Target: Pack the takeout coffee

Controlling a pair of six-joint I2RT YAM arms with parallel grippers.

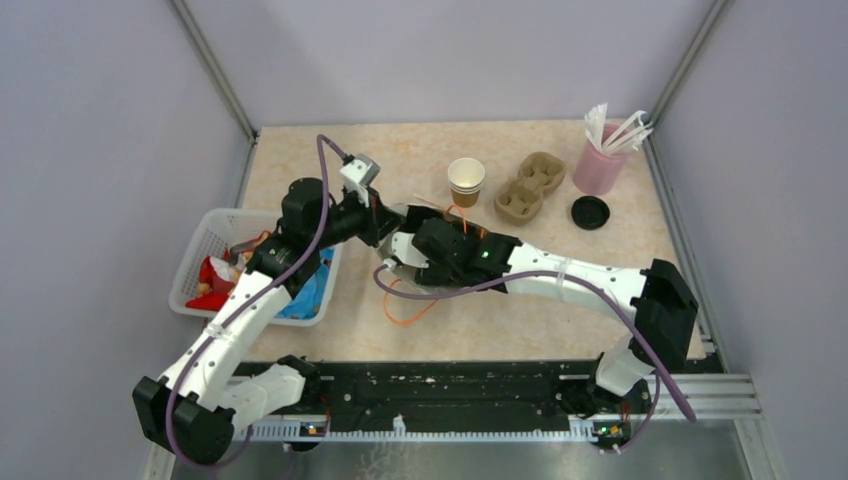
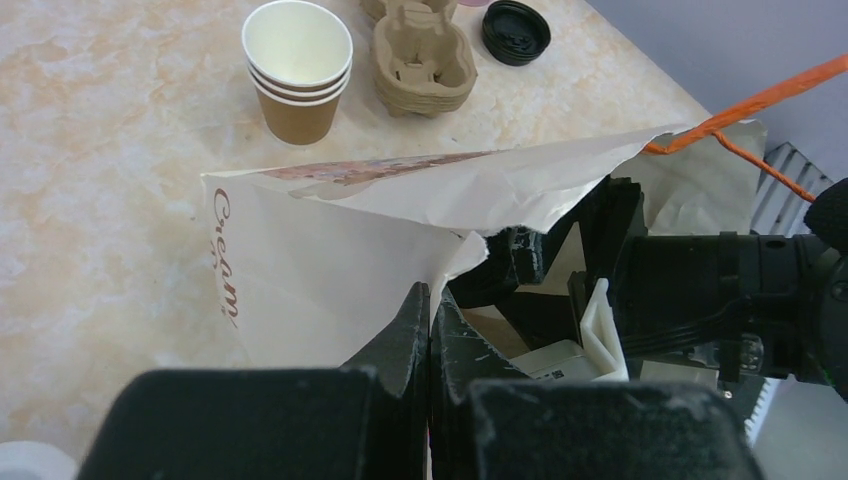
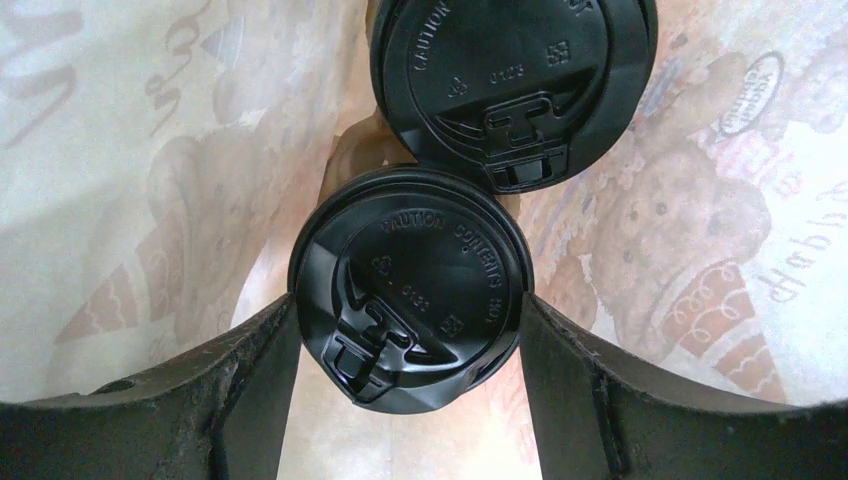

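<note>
Two takeout coffee cups show only as black lids inside a printed paper bag [image 3: 150,150]. My right gripper [image 3: 408,302] reaches down into the bag, its fingers pressed against both sides of the nearer lid [image 3: 410,290]. The second lidded cup [image 3: 510,80] stands right behind it, touching it. My left gripper [image 2: 430,296] is shut on the torn top edge of the bag [image 2: 320,250] and holds its mouth apart. In the top view both grippers meet at the bag [image 1: 400,247] in the middle of the table, and the cups are hidden.
A stack of empty brown cups [image 1: 466,182], a pulp cup carrier [image 1: 530,187], a loose black lid [image 1: 590,212] and a pink cup of white sticks [image 1: 600,165] stand at the back. A white basket [image 1: 200,250] of packets sits at the left. The bag's orange handle [image 1: 405,312] loops forward.
</note>
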